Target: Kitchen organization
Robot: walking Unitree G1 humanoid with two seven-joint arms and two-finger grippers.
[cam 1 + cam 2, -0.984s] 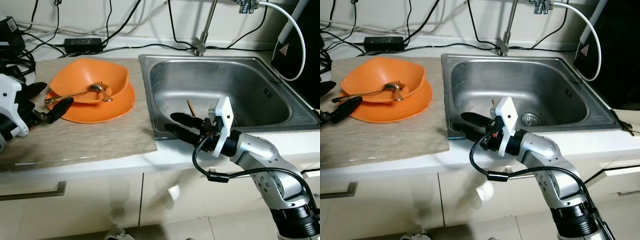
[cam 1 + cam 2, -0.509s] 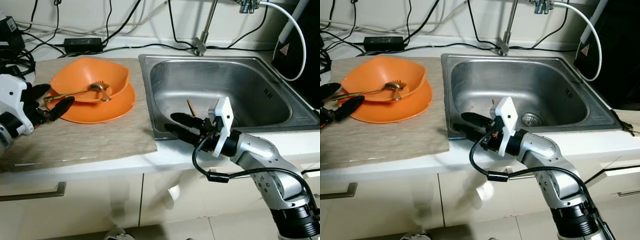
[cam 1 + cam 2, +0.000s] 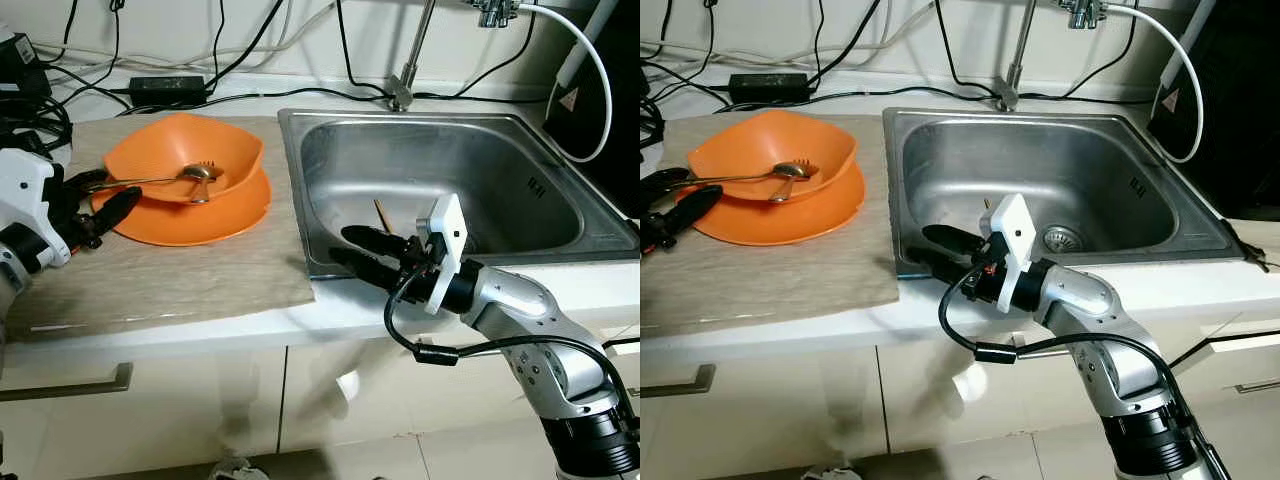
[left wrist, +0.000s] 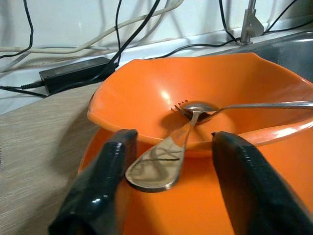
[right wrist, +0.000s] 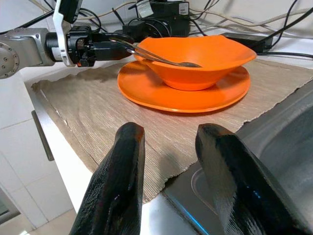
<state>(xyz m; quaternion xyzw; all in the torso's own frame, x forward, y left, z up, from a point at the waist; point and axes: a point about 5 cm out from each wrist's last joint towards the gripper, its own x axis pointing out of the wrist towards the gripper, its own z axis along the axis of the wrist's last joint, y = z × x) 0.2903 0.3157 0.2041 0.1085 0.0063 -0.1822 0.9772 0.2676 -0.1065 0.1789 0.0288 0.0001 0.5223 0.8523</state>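
Orange bowl (image 3: 182, 160) sits on orange plate (image 3: 190, 215) on the mat (image 3: 170, 270), bench at 9 o'clock of the sink (image 3: 450, 180). Spoon (image 4: 161, 159) and fork (image 3: 205, 168) lie in bowl. Left tool (image 3: 100, 198) fingers apart, straddling spoon handle. Right tool (image 3: 355, 248) fingers apart at sink's front rim, holding nothing

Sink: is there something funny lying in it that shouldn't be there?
Yes. A thin wooden stick, maybe a chopstick, lies alone in the sink, partly hidden behind the right gripper. The spoon and fork sit in the orange bowl.
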